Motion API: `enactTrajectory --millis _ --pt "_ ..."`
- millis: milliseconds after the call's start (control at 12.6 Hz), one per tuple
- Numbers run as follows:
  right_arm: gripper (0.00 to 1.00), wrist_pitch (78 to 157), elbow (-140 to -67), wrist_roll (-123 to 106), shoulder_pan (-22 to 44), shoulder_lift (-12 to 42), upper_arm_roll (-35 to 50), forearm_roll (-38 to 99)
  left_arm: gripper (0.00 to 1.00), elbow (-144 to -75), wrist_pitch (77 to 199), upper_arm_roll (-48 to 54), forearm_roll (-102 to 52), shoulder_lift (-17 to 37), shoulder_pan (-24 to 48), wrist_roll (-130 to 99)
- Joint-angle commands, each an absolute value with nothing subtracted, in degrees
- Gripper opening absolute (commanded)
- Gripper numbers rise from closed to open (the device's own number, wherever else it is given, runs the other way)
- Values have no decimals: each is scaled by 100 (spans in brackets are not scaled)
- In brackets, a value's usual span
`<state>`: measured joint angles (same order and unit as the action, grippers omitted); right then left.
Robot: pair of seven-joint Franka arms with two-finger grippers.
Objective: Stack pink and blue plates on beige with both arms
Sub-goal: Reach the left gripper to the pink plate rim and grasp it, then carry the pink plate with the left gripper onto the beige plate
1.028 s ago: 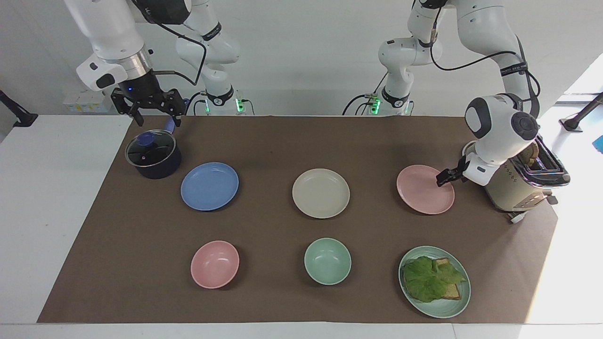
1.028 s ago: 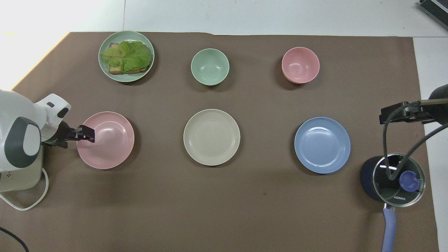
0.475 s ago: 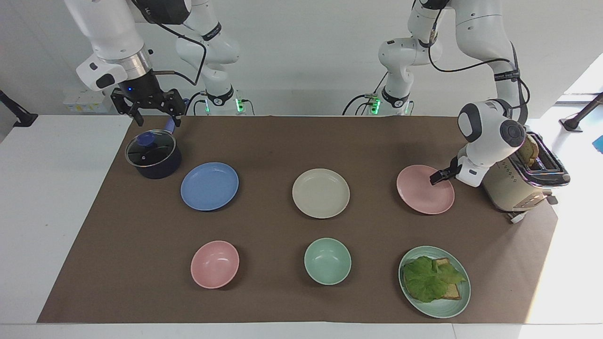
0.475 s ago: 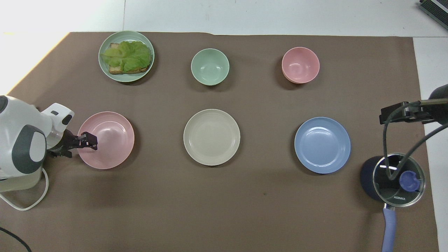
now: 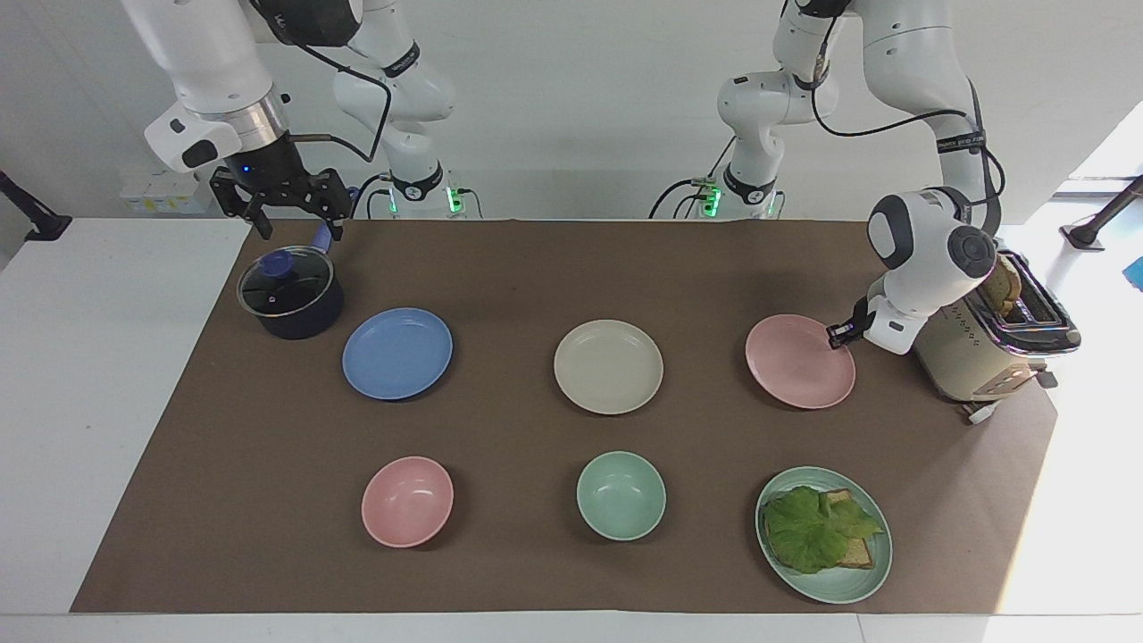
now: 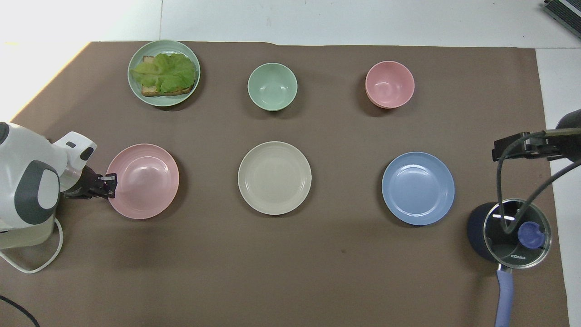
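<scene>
pink plate (image 5: 799,362), beige plate (image 5: 608,367) and blue plate (image 5: 397,353) lie apart in one row.

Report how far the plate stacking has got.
Done: nothing stacked; the beige plate is bare. In hand: the left gripper is shut on the rim of the pink plate, at the edge beside the toaster. Left: carry pink onto beige, then the blue plate, untouched, while the right gripper waits open over the pot.

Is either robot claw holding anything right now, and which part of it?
Yes. The left claw is shut on the pink plate, pinching its rim on the side toward the toaster. The right claw is open over the pot, holding nothing.
</scene>
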<state>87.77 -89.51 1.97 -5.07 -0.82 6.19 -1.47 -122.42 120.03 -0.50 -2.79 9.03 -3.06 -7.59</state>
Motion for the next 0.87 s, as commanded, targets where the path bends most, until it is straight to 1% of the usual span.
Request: enactTrajectory --millis 0,237,316,475,633,791 --pt "100 8710 -9026 246 -580 -176 659 -123 0 -11850 11377 -79 -299 879 -123 -721" --pt "100 8710 -9018 246 -580 -176 659 -123 0 -10936 10067 -27 -465 861 -79 -904" --pt "100 8710 -9026 246 -580 -176 659 -123 0 -10751 9855 -26 -683 835 86 -1201" --pt "100 8710 -9026 246 -580 -176 659 -123 0 -10670 9721 35 -861 782 438 -1904" --pt "100 8710 -9026 246 -580 -176 659 -123 0 -10687 9896 79 -1115 773 1043 -2686" --pt "100 8710 -9026 246 -580 -184 650 -123 0 -10958 10324 79 -1308 625 1676 -3022"
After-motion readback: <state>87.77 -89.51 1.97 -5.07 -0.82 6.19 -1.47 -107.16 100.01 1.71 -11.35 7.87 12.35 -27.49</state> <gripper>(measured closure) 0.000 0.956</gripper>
